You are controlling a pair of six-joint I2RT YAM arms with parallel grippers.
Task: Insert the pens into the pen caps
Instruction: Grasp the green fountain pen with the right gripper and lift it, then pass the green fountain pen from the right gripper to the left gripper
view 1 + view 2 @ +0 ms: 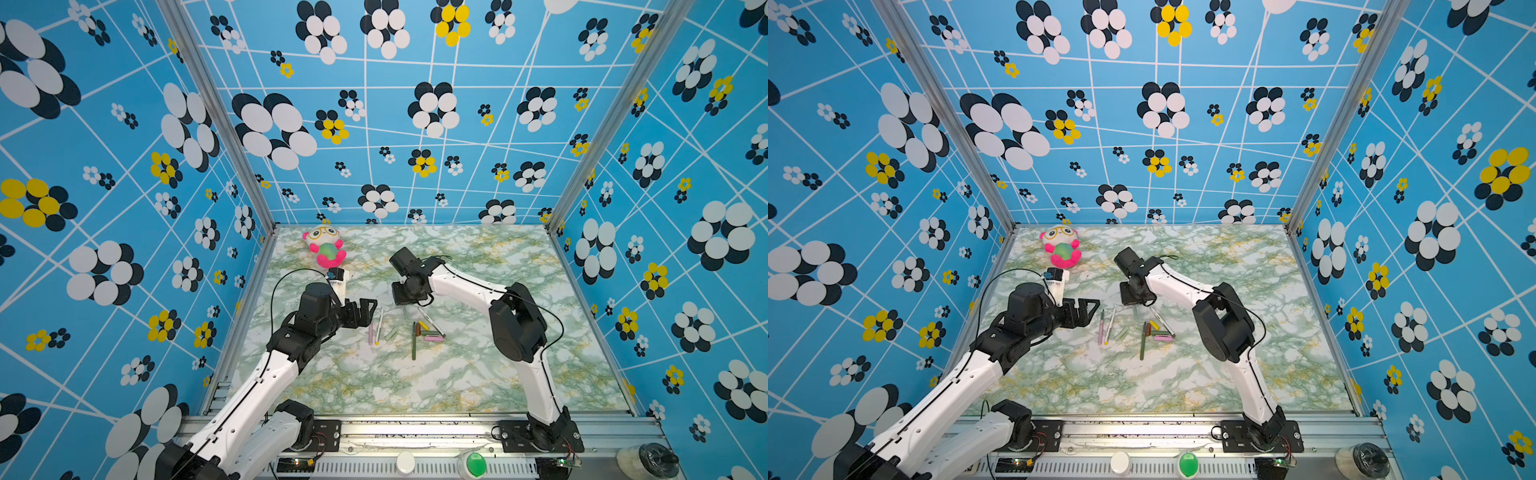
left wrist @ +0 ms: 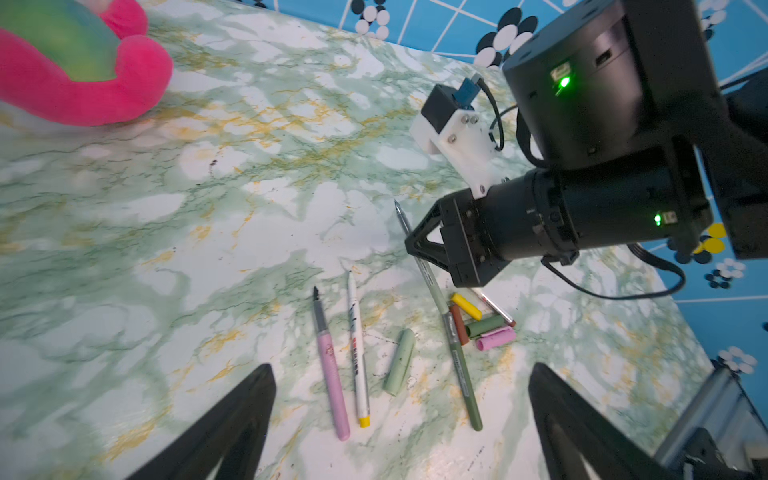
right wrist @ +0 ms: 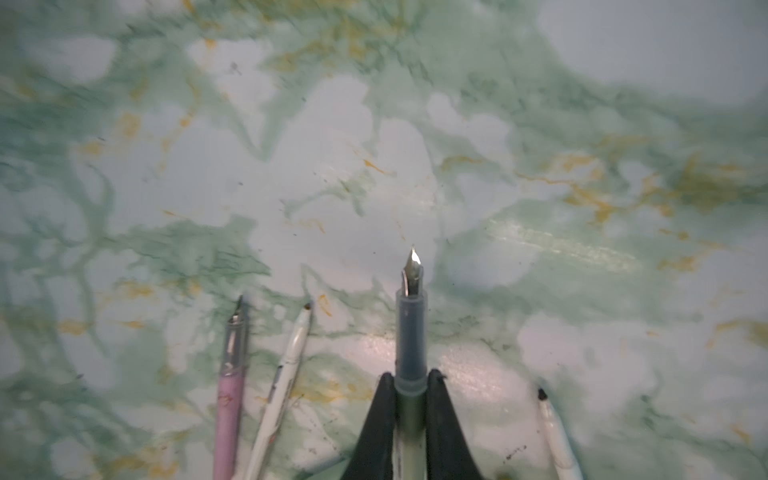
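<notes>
My right gripper is shut on the pale grey-green pen, whose nib points ahead just above the table. My left gripper hangs open over the left of the pile, holding nothing. Below it lie a pink pen, a white pen and a pale green cap. A dark green pen lies beside the yellow, brown, dark green and pink caps. Another white pen lies behind them.
A pink plush toy sits at the back left of the marble table. Patterned blue walls close in three sides. A metal rail with the arm bases runs along the front edge.
</notes>
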